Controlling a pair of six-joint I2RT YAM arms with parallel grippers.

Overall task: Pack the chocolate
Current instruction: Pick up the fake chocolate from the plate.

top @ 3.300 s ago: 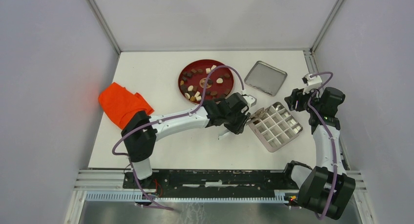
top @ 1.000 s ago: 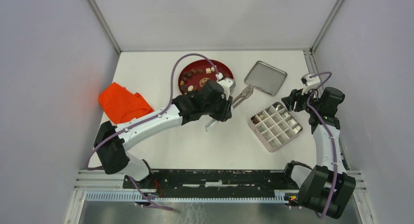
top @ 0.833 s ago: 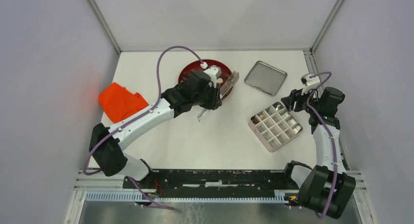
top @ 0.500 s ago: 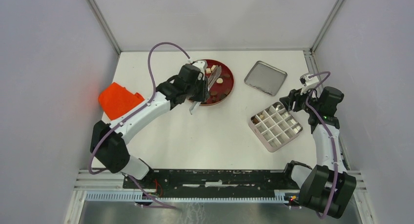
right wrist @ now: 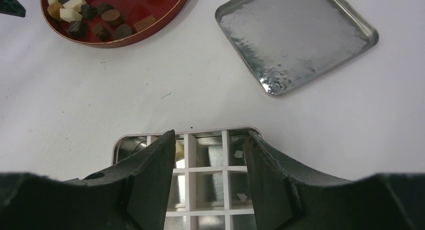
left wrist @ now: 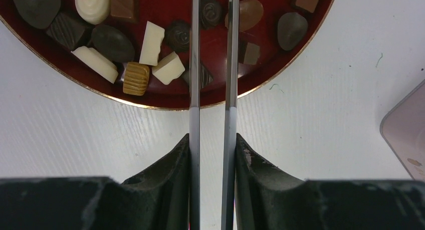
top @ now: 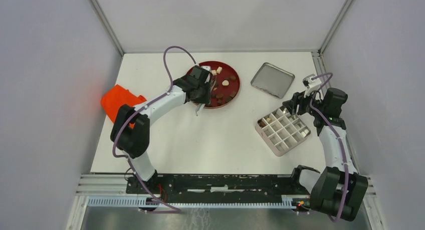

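we see that the left gripper point(left wrist: 212, 146), clamped on the thin metal tweezers point(left wrist: 195, 64), has come back from the silver box with square compartments point(top: 283, 130) to the round red plate point(top: 237, 79). the blades stand apart over the small brown and cream chocolate pieces point(left wrist: 151, 42); their tips are out of the wrist view. we judge that a new pick begins. most chocolate lies on the plate, only a few pieces in the box. the right gripper point(right wrist: 209, 137) hangs with its jaws apart above the box edge, holding nothing.

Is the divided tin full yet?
Mostly empty: the divided tin holds chocolate in a couple of left-corner cells; the rest show bare metal.
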